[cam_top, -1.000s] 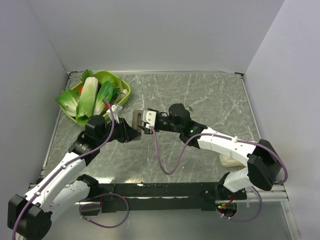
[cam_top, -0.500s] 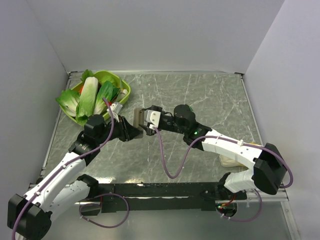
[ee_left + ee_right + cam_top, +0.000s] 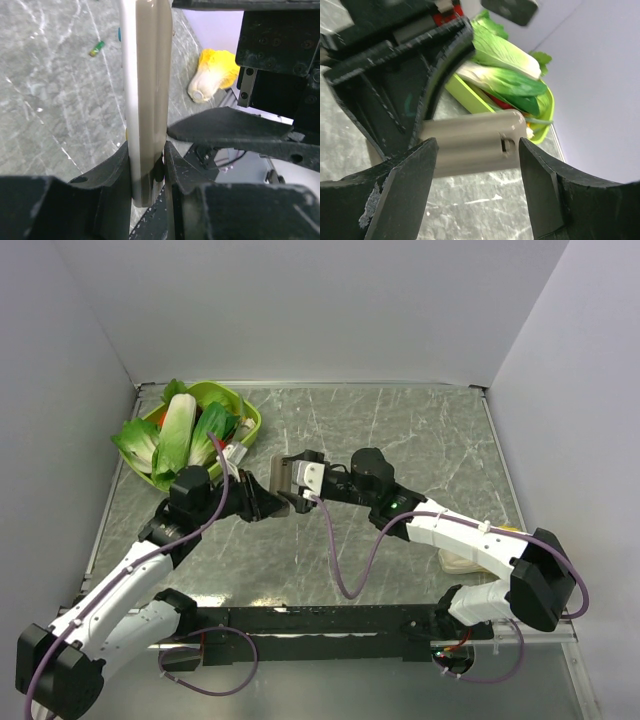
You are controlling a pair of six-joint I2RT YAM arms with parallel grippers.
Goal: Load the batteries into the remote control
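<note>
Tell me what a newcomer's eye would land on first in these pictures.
The two arms meet mid-table: the left gripper clamps the remote control by one end, and the open right gripper sits at its free end. Next comes the lime bowl heaped with leafy greens in the far left corner.

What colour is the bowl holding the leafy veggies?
The bowl is lime green, clearest in the top external view.
</note>
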